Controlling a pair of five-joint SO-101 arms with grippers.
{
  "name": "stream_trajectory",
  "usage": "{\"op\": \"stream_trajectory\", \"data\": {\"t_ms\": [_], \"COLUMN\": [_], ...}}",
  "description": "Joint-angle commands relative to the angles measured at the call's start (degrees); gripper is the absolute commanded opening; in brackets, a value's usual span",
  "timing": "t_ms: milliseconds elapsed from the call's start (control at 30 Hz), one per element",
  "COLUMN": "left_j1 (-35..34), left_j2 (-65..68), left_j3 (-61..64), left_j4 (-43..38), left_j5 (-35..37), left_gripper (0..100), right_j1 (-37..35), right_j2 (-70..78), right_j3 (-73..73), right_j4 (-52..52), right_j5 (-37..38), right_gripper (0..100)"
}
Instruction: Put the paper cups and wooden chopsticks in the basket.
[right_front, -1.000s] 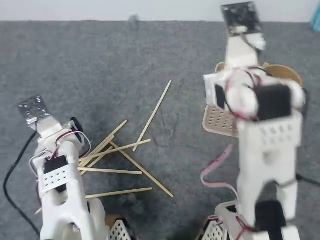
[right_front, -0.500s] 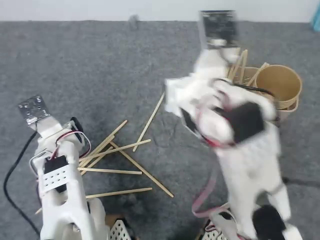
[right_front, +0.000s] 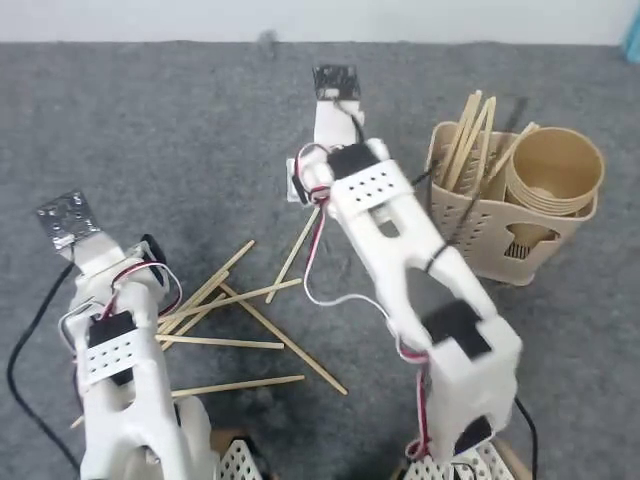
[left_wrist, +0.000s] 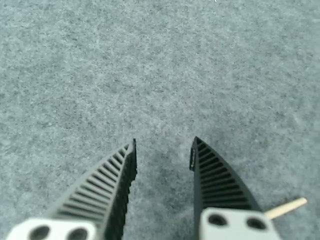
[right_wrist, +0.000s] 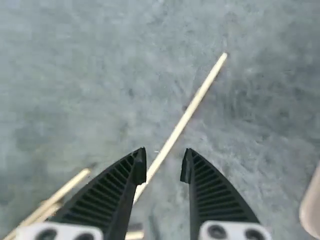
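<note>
Right gripper (right_wrist: 163, 165): jaws are found apart, nothing held, a loose wooden chopstick (right_wrist: 185, 117) lying beneath and running beyond the tips. Left gripper (left_wrist: 164, 152): jaws apart above grey carpet (left_wrist: 160, 60). Paper cups (right_front: 555, 170) are noted nested in the basket (right_front: 470, 240), apart from both grippers.

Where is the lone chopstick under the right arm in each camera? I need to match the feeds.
High view: the lone chopstick slants out from under the right arm, beside the stick pile.
Right wrist view: it runs under the right gripper, whose fingers are open; the stick pile is nearby.
Left wrist view: one stick tip beside the left gripper; which stick, I cannot tell.
Shared landmark: the stick pile.
</note>
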Motion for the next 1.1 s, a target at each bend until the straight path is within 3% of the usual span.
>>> {"op": "stream_trajectory", "data": {"t_ms": [0,333,1067], "left_j1": [0.35,0.44,0.44], "left_j2": [0.09,0.09,0.09], "left_j3": [-2.42,-2.42,-2.42], "left_j4": [-1.41,-1.41,-1.23], "left_j5": [-0.53,-0.53,-0.53], "left_gripper": [17,17,17], "right_j1": [1.80,3.12,3.65], "right_j2": [4.18,18.51,24.92], "right_j3": [-5.19,-16.70,-19.69], "right_j4": [-1.80,-1.80,-5.23], "right_j5": [-0.70,-0.79,-0.53], "right_gripper": [12.4,12.4,11.8]}}
